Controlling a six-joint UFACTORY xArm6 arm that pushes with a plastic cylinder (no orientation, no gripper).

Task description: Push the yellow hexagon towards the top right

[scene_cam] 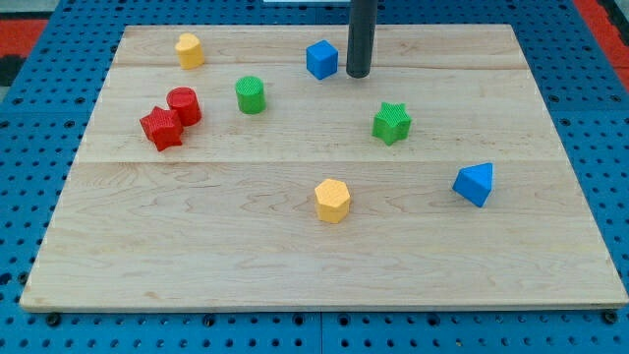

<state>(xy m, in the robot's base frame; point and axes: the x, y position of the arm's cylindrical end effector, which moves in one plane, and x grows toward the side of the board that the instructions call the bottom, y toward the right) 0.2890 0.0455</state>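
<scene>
The yellow hexagon [333, 201] lies on the wooden board [197, 265], a little below its middle. My tip [358, 75] stands near the view's top centre, far above the hexagon and slightly to its right, not touching it. The tip is just right of a blue cube [321, 59], with a small gap between them.
A second yellow block [190, 49] sits at the top left. A green cylinder [251, 94] is left of the blue cube. A red cylinder [184, 105] and a red star [161, 129] touch at the left. A green star [391, 123] lies up and right of the hexagon. A blue triangular block [475, 184] is at the right.
</scene>
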